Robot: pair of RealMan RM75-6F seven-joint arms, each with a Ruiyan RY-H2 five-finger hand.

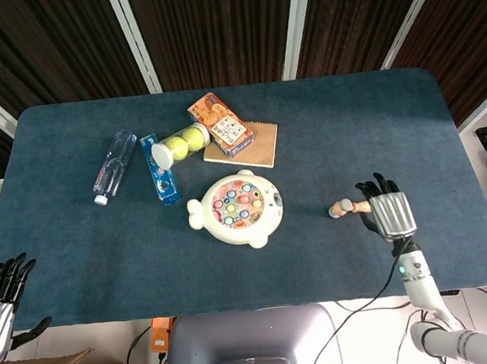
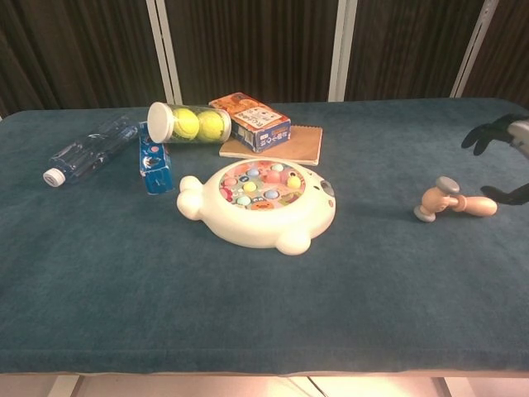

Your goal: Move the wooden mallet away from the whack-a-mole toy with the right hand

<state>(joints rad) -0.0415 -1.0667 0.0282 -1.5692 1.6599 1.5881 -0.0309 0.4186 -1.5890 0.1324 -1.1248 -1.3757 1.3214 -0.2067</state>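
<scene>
Hanging off the near left corner of the table [image 1: 82, 279], the left hand [image 1: 1, 290] holds nothing, its dark fingers spread. Further along lie a clear water bottle [image 1: 114, 165], a blue carton [image 1: 161, 181], a tube of tennis balls [image 1: 180, 143] and a colourful box [image 1: 219, 124] resting on a tan notebook [image 1: 253, 147]. The whack-a-mole toy [image 1: 237, 209] sits mid-table (a cream, whale-shaped thing with coloured pegs). Well apart to its right, the wooden mallet [image 2: 453, 201] lies flat on the cloth, head toward the toy. The right hand [image 1: 387, 210] hovers just beside the handle end, fingers [image 2: 488, 134] splayed and gripping nothing; the chest view shows a gap between it and the mallet.
</scene>
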